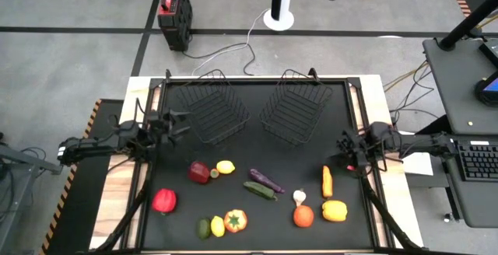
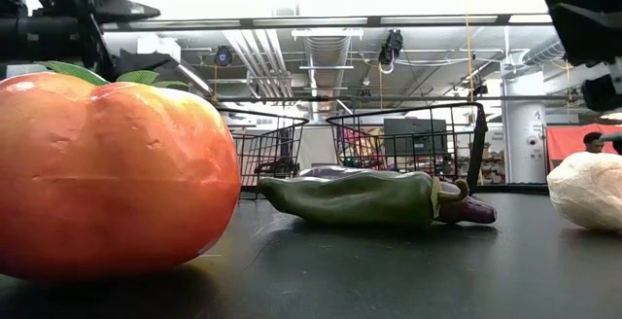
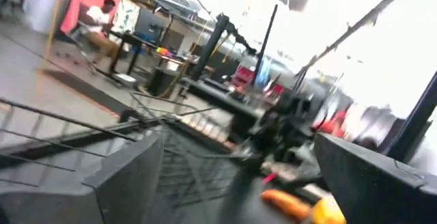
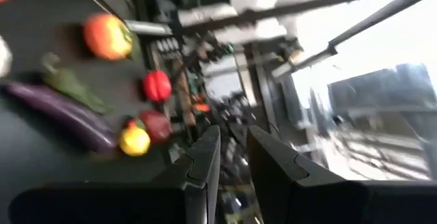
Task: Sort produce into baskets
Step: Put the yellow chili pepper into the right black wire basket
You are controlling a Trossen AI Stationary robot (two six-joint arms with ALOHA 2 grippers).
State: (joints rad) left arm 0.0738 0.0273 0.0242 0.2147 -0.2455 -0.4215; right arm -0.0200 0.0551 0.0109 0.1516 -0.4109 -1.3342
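Two black wire baskets [image 1: 212, 107] [image 1: 297, 109] stand side by side on the far half of the black mat. The produce lies on the near half: red peppers [image 1: 198, 172] [image 1: 164, 200], lemon [image 1: 225, 166], eggplant [image 1: 266, 180], cucumber [image 1: 259, 191], carrot [image 1: 327, 181], garlic [image 1: 299, 197], an orange fruit [image 1: 303, 216], a yellow pepper [image 1: 334, 210] and others. My left gripper [image 1: 179, 121] hovers open at the mat's left edge, beside the left basket. My right gripper [image 1: 344, 155] hovers shut at the mat's right edge, above the carrot. Neither holds anything.
The mat sits in a wooden-edged frame [image 1: 117, 200]. A desk with a keyboard [image 1: 475, 162] stands to the right of the table. A red and black case [image 1: 174, 10] is on the floor beyond the far edge. A seated person [image 3: 101, 19] shows far off in the room.
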